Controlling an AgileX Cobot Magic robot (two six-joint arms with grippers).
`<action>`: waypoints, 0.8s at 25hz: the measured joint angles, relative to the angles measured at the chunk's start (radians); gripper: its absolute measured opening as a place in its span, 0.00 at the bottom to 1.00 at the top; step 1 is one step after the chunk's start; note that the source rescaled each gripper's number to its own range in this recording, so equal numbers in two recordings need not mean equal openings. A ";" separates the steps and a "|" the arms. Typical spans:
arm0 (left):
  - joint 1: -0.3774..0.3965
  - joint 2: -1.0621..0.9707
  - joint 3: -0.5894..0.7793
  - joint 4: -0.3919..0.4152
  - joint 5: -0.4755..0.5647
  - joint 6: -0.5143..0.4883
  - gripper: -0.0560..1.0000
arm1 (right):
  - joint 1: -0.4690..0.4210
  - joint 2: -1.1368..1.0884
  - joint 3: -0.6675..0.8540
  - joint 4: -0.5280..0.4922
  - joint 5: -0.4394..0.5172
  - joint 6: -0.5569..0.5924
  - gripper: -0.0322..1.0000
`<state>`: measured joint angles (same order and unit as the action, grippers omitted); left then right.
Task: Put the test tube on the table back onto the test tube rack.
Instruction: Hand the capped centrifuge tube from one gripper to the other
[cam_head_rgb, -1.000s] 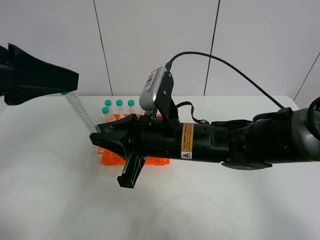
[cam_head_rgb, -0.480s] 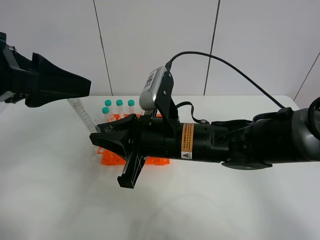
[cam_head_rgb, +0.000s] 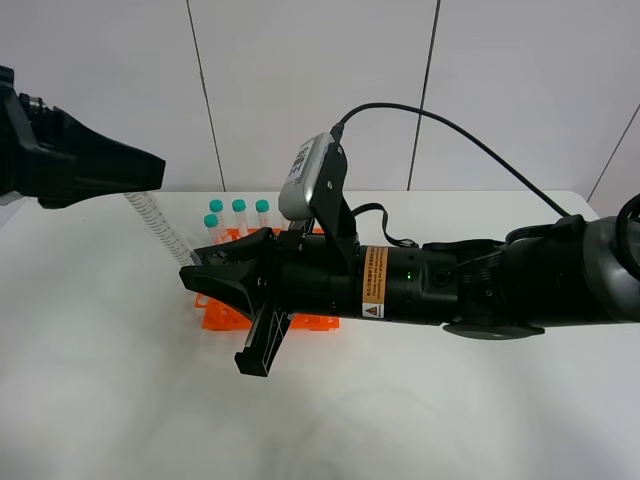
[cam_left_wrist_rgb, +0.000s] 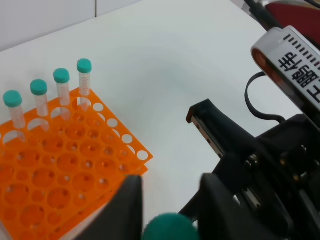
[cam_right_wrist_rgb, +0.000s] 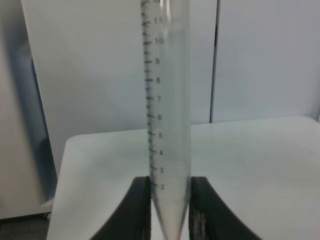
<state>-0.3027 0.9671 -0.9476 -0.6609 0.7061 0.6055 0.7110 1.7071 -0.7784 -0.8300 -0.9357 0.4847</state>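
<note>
The test tube (cam_head_rgb: 160, 228) is held in the air, slanting down toward the right over the table (cam_head_rgb: 100, 400). My left gripper (cam_head_rgb: 145, 172) is shut on its teal cap (cam_left_wrist_rgb: 170, 227), which sits between the two fingers in the left wrist view. My right gripper (cam_head_rgb: 195, 272) is shut on the tube's tapered tip (cam_right_wrist_rgb: 169, 215), with a finger on each side in the right wrist view. The orange test tube rack (cam_head_rgb: 215, 312) lies under the right gripper and is mostly hidden by it. The left wrist view shows the rack's grid of holes (cam_left_wrist_rgb: 60, 175).
Several teal-capped tubes (cam_head_rgb: 239, 212) stand upright in the rack's back row, also seen in the left wrist view (cam_left_wrist_rgb: 61, 82). The long black right arm (cam_head_rgb: 450, 285) lies across the middle of the table. A wall stands behind the table.
My left gripper shifted right, then partly back left, and now hides the teal cap that showed below it a second ago. The tube's top moved slightly left. The right arm has not moved.
</note>
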 joint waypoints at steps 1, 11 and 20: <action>0.000 0.000 0.000 -0.001 0.001 0.001 0.06 | 0.000 0.000 0.000 0.000 0.000 0.000 0.03; -0.002 0.000 0.000 -0.004 0.001 0.025 0.06 | 0.000 0.000 0.000 0.004 0.000 -0.001 0.03; -0.002 0.000 0.000 -0.034 -0.014 0.033 0.06 | 0.000 0.000 0.000 -0.012 -0.024 0.003 0.03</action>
<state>-0.3048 0.9671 -0.9476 -0.6951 0.6920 0.6381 0.7110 1.7071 -0.7784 -0.8420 -0.9598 0.4879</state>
